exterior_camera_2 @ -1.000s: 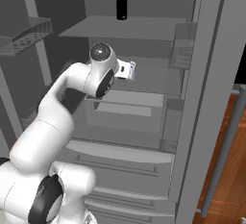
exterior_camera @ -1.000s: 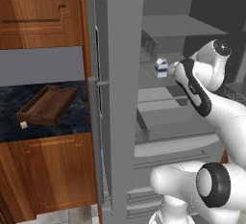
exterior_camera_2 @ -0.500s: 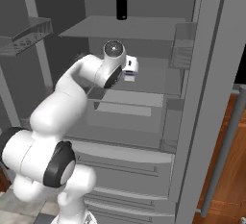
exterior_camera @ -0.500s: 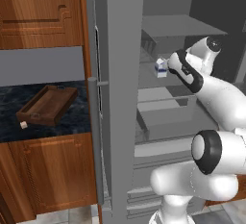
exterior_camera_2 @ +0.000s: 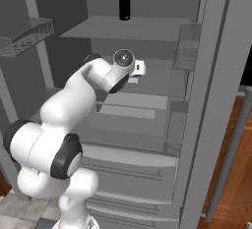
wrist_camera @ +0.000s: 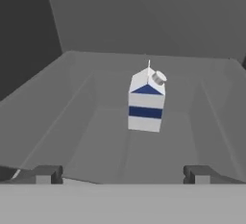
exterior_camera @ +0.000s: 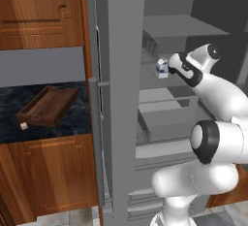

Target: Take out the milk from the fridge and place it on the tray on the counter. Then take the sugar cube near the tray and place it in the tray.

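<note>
Two-finger gripper (wrist_camera: 123, 174) spread wide, empty, just short of small white blue-banded milk carton (wrist_camera: 145, 101) upright on grey fridge (exterior_camera: 121, 94) shelf. Nothing moved yet: dark wooden tray (exterior_camera: 47, 106) bare, tiny sugar cube (exterior_camera: 23, 126) beside it on marbled counter (exterior_camera: 77, 118).

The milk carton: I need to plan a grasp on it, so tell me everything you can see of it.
The milk is a small white gable-top carton with blue bands across its front and a grey round cap on the sloped top. It looks like smooth card. It stands upright and closed on a grey shelf inside the fridge, clear of the walls. Nothing else touches it: the hand is open, facing it from in front with a gap between, the carton about centred between the fingertips.
</note>
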Motion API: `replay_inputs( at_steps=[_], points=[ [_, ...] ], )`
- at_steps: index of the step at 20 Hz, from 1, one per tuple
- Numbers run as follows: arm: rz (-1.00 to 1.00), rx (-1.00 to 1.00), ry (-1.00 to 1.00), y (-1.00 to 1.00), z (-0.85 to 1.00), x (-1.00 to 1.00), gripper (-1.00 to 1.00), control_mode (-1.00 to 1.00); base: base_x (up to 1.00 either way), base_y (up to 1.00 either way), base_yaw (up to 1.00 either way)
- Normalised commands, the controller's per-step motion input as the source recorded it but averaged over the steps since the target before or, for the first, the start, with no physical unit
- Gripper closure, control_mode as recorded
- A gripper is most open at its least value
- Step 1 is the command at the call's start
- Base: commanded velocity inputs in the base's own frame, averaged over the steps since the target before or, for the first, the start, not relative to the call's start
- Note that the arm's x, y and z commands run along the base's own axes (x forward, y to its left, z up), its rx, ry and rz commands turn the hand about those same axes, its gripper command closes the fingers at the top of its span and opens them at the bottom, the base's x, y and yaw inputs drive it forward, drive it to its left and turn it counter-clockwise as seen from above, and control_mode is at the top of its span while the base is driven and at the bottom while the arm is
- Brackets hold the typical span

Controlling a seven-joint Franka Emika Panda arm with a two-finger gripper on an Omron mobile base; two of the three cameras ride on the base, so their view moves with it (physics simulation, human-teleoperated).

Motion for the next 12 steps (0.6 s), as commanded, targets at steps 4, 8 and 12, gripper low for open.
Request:
replay_inputs(
  at_steps=[4, 8, 12],
  points=[
    [0.0, -0.01, 0.0, 0.0, -0.12, 0.51, -1.0, -1.0, 0.0, 0.0, 0.0],
    [0.0, 0.0, 0.0, 0.0, -0.08, 0.57, -1.0, -1.0, 0.0, 0.0, 0.0],
    [0.0, 0.0, 0.0, -0.01, -0.01, 0.49, -1.0, -1.0, 0.0, 0.0, 0.0]
  ],
)
